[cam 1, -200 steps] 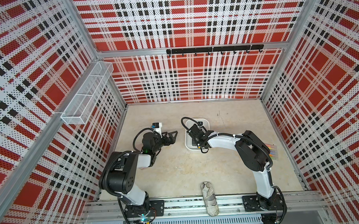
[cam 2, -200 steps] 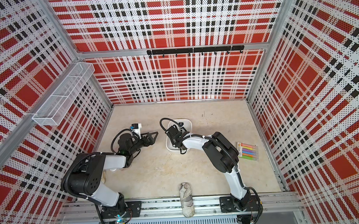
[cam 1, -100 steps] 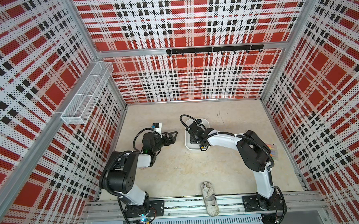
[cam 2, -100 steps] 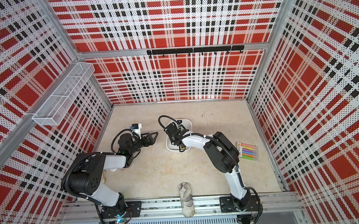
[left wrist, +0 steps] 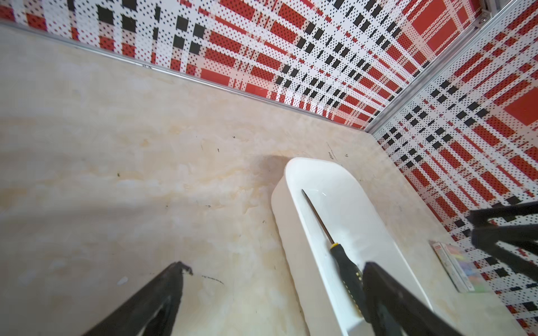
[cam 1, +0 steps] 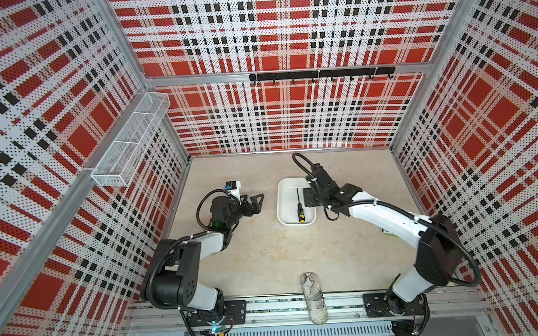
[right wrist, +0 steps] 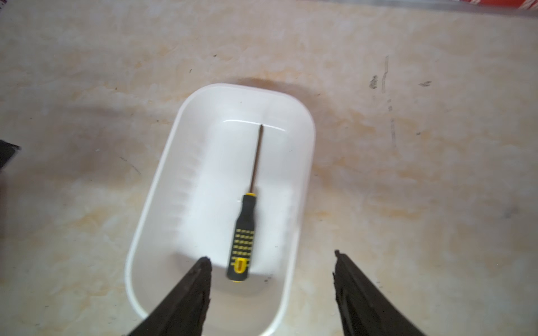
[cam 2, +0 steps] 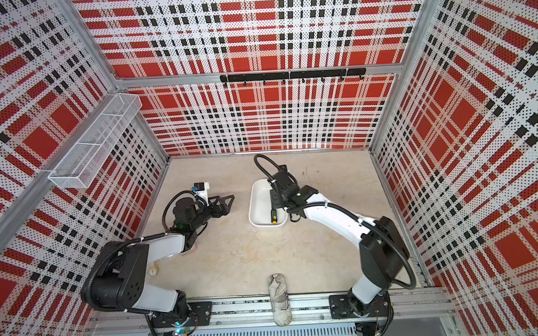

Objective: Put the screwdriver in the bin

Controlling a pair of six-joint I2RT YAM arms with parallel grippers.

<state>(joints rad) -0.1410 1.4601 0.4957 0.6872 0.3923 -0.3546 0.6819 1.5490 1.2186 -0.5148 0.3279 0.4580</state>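
The screwdriver point(right wrist: 243, 232), black-handled with yellow dots and a yellow end cap, lies flat inside the white bin point(right wrist: 186, 174), its shaft pointing to the far end. Both top views show the screwdriver point(cam 1: 299, 206) point(cam 2: 274, 214) lying in the bin point(cam 1: 281, 190) point(cam 2: 256, 203). My right gripper point(right wrist: 270, 256) point(cam 1: 309, 198) hovers open above the bin's near right side, nothing between its fingers. To the left of the bin, my left gripper point(left wrist: 273, 264) point(cam 1: 258, 202) stands open and empty; one of its fingers point(left wrist: 387, 291) covers the handle's end in its own view.
A white wire-mesh basket point(cam 1: 129, 143) hangs on the left wall and a black hook rail point(cam 1: 319, 74) on the back wall. A crumpled paper-wrapped bundle point(cam 1: 314, 297) lies at the front edge. A flat colourful box point(left wrist: 457, 267) sits right of the bin.
My right gripper has gone from shut to open and let go of the screwdriver, which now lies free in the bin. The left arm has moved slightly.
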